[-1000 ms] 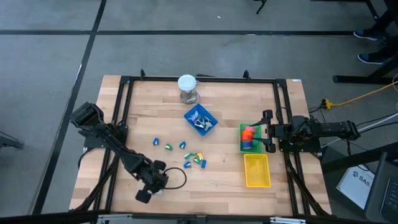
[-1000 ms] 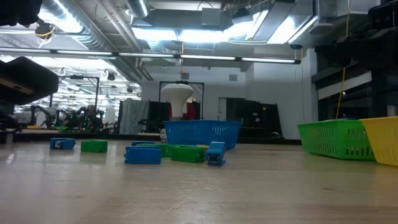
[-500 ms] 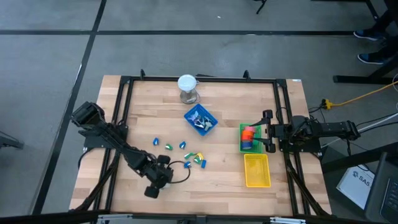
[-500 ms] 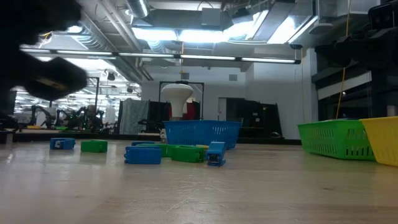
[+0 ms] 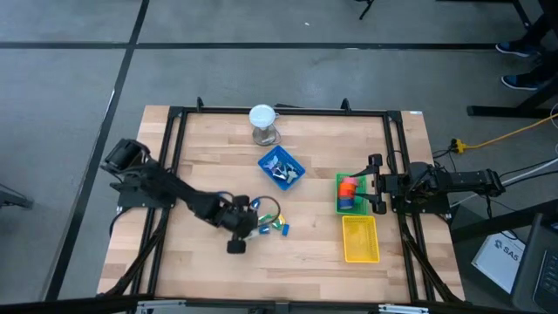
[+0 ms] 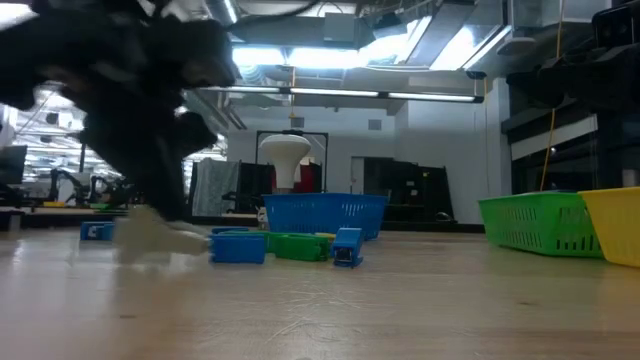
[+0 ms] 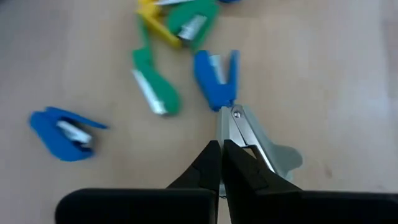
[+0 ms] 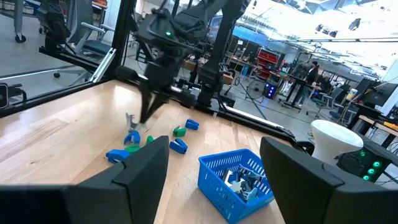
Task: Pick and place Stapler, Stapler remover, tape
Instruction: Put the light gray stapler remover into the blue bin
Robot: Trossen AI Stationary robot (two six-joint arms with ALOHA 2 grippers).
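The left gripper point(image 5: 247, 228) has swung across the table point(image 5: 305, 270) from its near-left part toward the middle and now sits at the edge of the scattered green, blue and yellow staplers point(image 5: 277, 225). Its fingers point(image 7: 214, 163) are pressed together on a grey metal staple remover point(image 7: 249, 138), which trails from the tips in the left wrist view and shows as a pale blur under the arm in the low view. That suggests a pick is made and the piece is being carried; similar grey claws already lie in the blue basket. The tape pieces point(image 5: 349, 187), red and orange, sit in the green basket point(image 5: 338, 208) beside the yellow basket point(image 5: 360, 240). The right gripper point(image 5: 376, 184) has not moved; it waits over the green basket with fingers point(image 8: 140, 171) spread wide, holding nothing.
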